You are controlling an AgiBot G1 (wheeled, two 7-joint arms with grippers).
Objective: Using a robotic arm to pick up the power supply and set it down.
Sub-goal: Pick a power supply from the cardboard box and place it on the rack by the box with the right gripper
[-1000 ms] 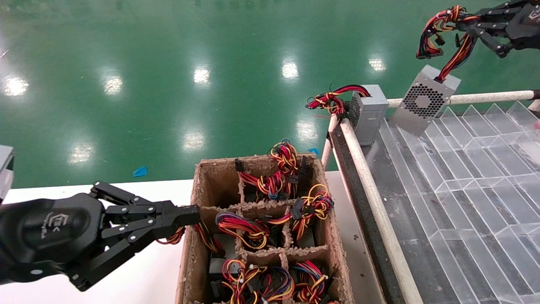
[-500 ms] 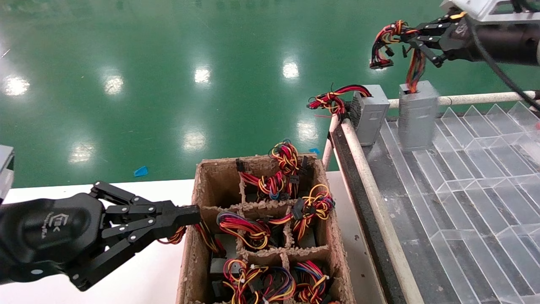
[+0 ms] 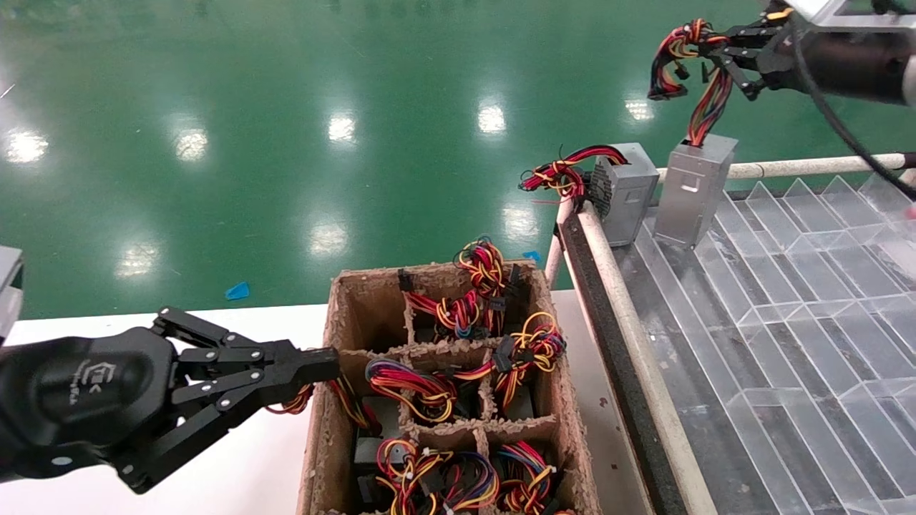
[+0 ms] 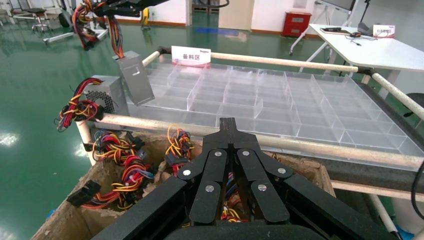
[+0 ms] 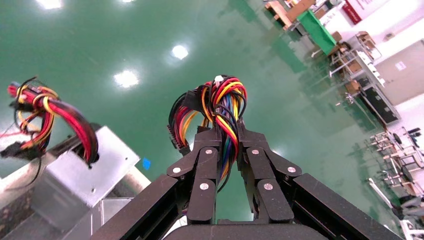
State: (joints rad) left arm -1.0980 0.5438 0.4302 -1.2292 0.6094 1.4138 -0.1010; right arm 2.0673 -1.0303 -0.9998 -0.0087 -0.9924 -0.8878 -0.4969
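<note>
right gripper: high at the far right, above the far edge of the tray; fingers clamped on the wire bundle of the supply
supply: grey metal box hanging by its wires, tilted, its lower end at the clear tray near the far rail; whether it touches the tray cannot be told; just beside the second supply, apart from it
second supply: grey box standing at the tray's far left corner, grille side toward the carton, its mostly red wires hanging out over the green floor
left gripper: low at the left over the white table, fingertips pressed together at the carton's left wall; holds nothing
carton: brown pulp box with divided cells, most showing coiled red, yellow and black wires; sits on the table between the left gripper and the tray's near rail
</note>
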